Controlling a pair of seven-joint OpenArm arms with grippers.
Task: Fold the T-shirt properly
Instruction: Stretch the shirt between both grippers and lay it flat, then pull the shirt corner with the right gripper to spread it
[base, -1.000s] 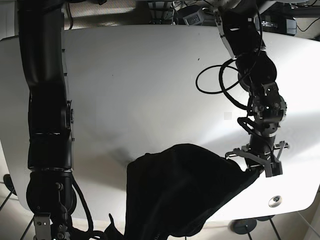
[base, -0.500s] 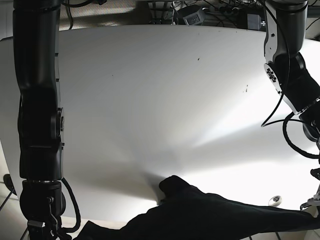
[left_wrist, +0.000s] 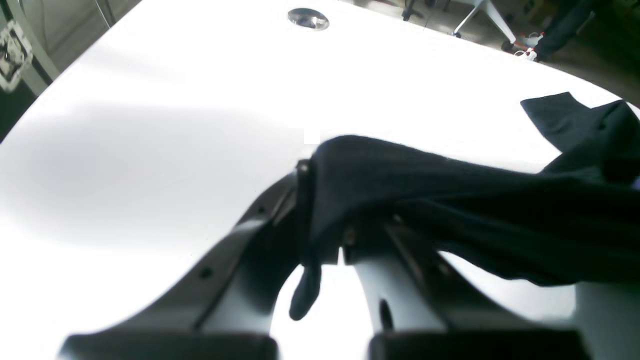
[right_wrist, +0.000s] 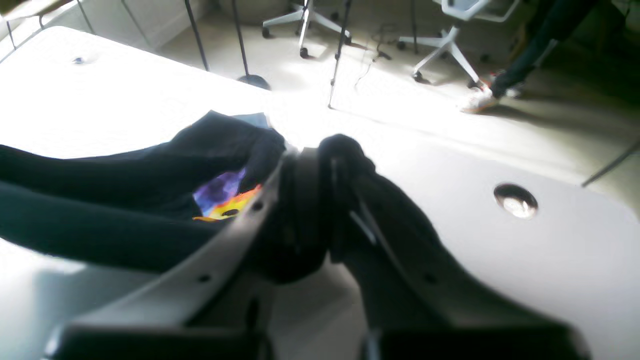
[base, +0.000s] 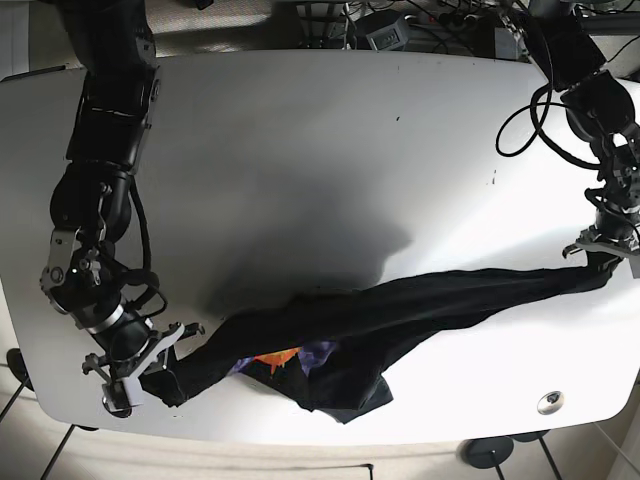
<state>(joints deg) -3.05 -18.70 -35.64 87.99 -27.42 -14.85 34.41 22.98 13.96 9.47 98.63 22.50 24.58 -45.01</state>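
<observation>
The black T-shirt (base: 420, 305) is stretched in a long twisted band above the white table (base: 300, 170), near its front edge. A colourful print (base: 290, 358) shows in its sagging middle. My left gripper (base: 603, 255), at the right of the base view, is shut on one end of the shirt (left_wrist: 450, 200), the cloth bunched between its fingers (left_wrist: 300, 200). My right gripper (base: 152, 373), at the front left, is shut on the other end; in the right wrist view the shirt (right_wrist: 100, 200) trails off left with the print (right_wrist: 225, 195) showing.
A metal grommet (base: 548, 402) sits in the table's front right corner, and another (right_wrist: 515, 201) near my right gripper. A black cable (base: 525, 125) loops off the left arm. Office chairs (right_wrist: 450, 30) and stands are on the floor beyond the table edge.
Both grippers have moved back over the table and apart. The shirt, earlier hanging at the front edge, is now lowered and pulled taut between them.
</observation>
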